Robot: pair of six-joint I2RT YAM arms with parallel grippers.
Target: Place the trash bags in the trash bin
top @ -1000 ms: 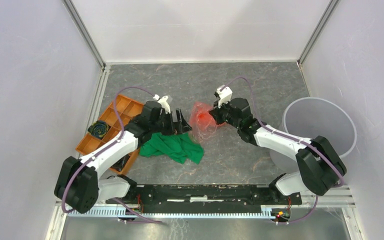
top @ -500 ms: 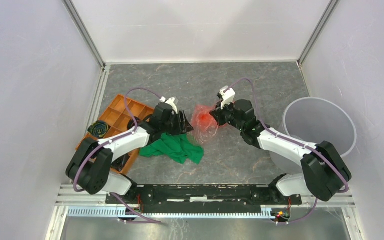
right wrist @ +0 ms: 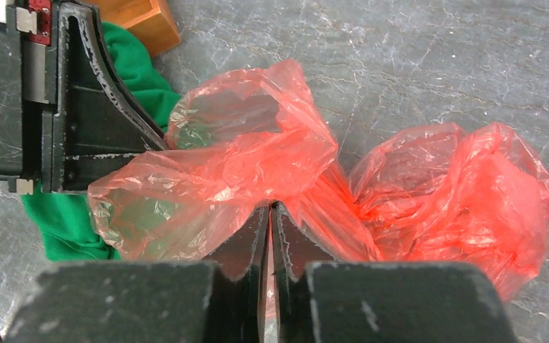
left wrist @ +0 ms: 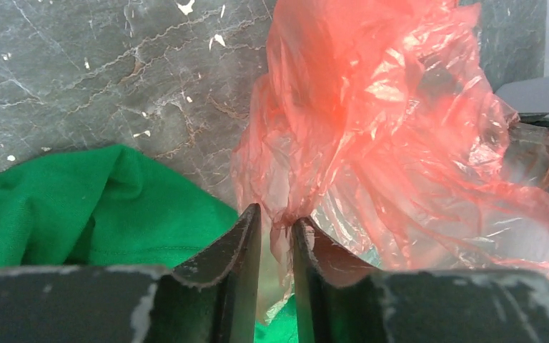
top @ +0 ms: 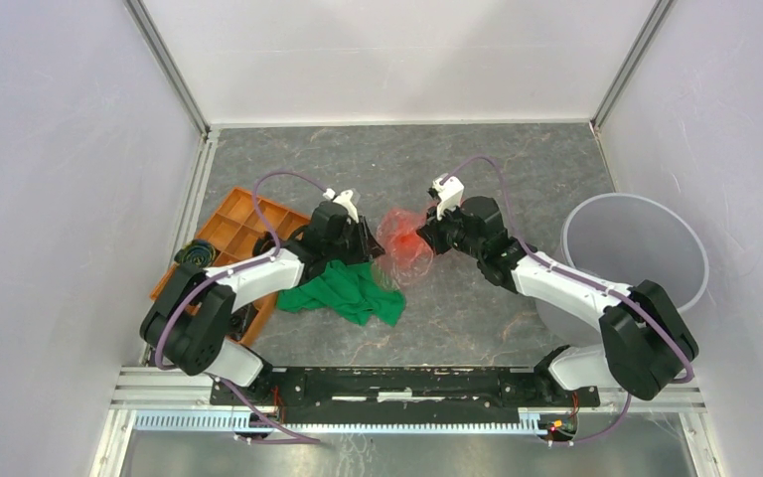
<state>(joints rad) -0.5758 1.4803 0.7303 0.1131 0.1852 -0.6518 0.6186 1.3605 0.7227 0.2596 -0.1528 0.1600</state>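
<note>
The red-pink trash bag point(top: 403, 244) lies crumpled at mid-table between my two grippers. My left gripper point(top: 372, 243) reaches it from the left. In the left wrist view its jaws point(left wrist: 277, 218) stand a narrow gap apart, with a twisted fold of the bag point(left wrist: 400, 128) hanging in the gap and touching only one fingertip. From the right, my right gripper point(top: 423, 237) is shut on the bag. Its fingertips point(right wrist: 270, 207) pinch the film point(right wrist: 257, 157) with only a sliver between them. The trash bin point(top: 634, 198), a round translucent grey bucket, stands at the far right, apart from both grippers.
A green cloth point(top: 348, 293) lies just under and left of the bag, also green cloth point(left wrist: 78, 200) in the left wrist view. An orange compartment tray point(top: 228, 224) holding a black roll point(top: 196, 255) sits at the left. Walls close in on three sides.
My left arm has swung right to the bag and its jaws have narrowed from wide open to a slim gap around a fold. The right gripper has kept hold and barely moved.
</note>
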